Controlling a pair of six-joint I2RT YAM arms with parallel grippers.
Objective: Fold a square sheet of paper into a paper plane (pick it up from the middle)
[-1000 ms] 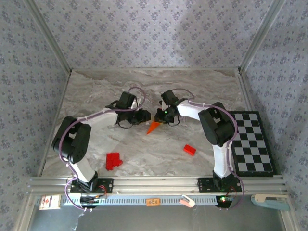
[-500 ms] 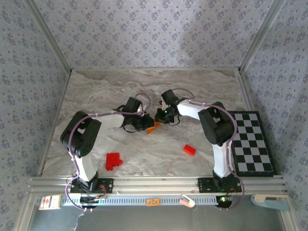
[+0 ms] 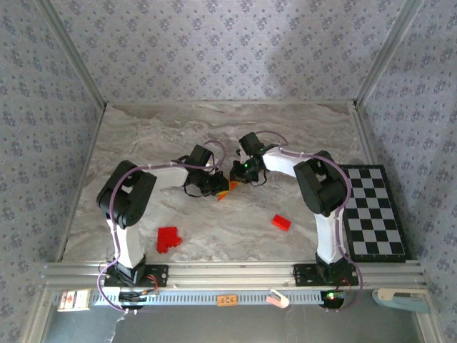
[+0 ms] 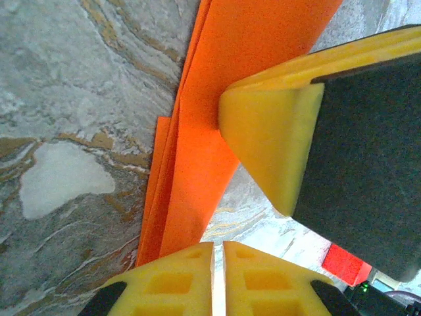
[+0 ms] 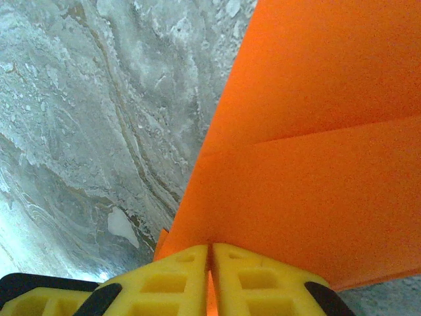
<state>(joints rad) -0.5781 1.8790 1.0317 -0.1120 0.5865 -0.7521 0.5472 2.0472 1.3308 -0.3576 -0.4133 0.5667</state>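
Note:
The orange sheet of paper (image 3: 225, 191) is folded into layers and lies mid-table between my two grippers. In the left wrist view the folded paper (image 4: 217, 125) runs as a narrow strip from the top down to my left gripper (image 4: 218, 276). That gripper is nearly shut, and the paper passes behind its left finger (image 4: 174, 280) with no orange in the slit. The right gripper's yellow finger (image 4: 270, 135) rests on the strip. My right gripper (image 5: 210, 280) is shut on the paper (image 5: 316, 164), which has a crease across it and shows orange between the pads.
Red blocks lie at the front left (image 3: 168, 238) and front right (image 3: 281, 222); one red block (image 4: 345, 263) shows beside my left gripper. A chequered board (image 3: 371, 211) lies at the table's right edge. Patterned walls close the back and sides.
My left arm has swung right, up to the paper beside the right gripper, and its jaws have nearly closed. The right gripper has stayed where it was, holding the paper.

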